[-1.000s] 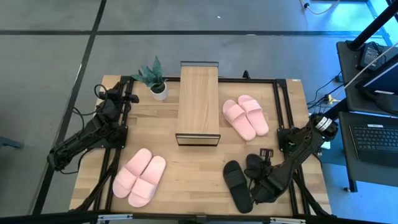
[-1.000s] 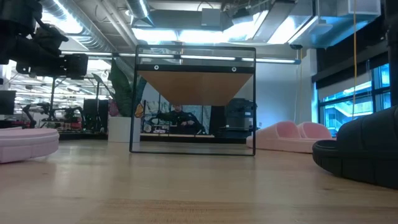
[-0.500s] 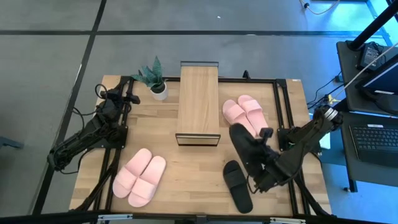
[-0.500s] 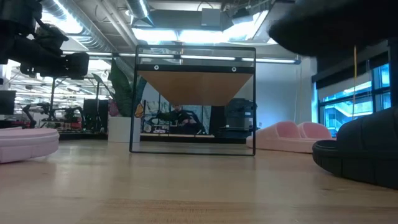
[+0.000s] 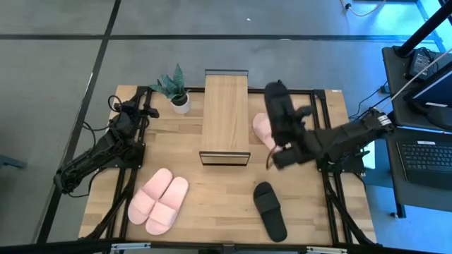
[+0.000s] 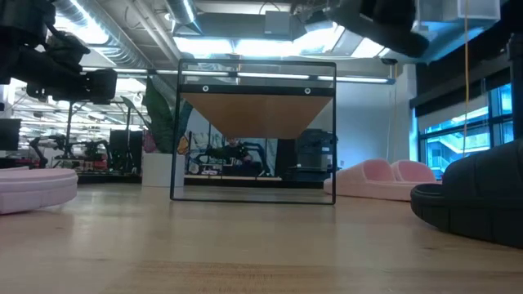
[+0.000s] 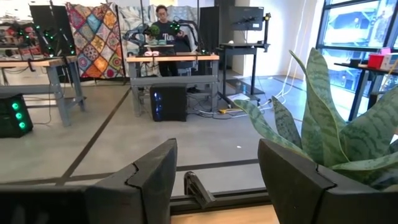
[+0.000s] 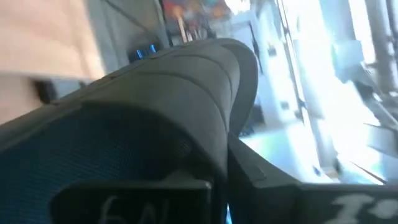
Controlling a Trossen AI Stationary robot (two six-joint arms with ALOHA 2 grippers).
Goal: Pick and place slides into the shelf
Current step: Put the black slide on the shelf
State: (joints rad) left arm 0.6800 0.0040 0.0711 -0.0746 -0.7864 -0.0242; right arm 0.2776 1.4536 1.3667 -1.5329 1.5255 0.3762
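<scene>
Lifted black slide now above pink slides, clamped in right gripper, beside shelf

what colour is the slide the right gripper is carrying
Black. The held slide hangs in the right gripper above the table, clearest in the high view.

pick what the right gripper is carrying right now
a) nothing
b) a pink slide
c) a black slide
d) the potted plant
c: in the high view the right gripper is shut on a black slide, lifted over the pink pair beside the shelf; the other black slide lies on the table.
</scene>
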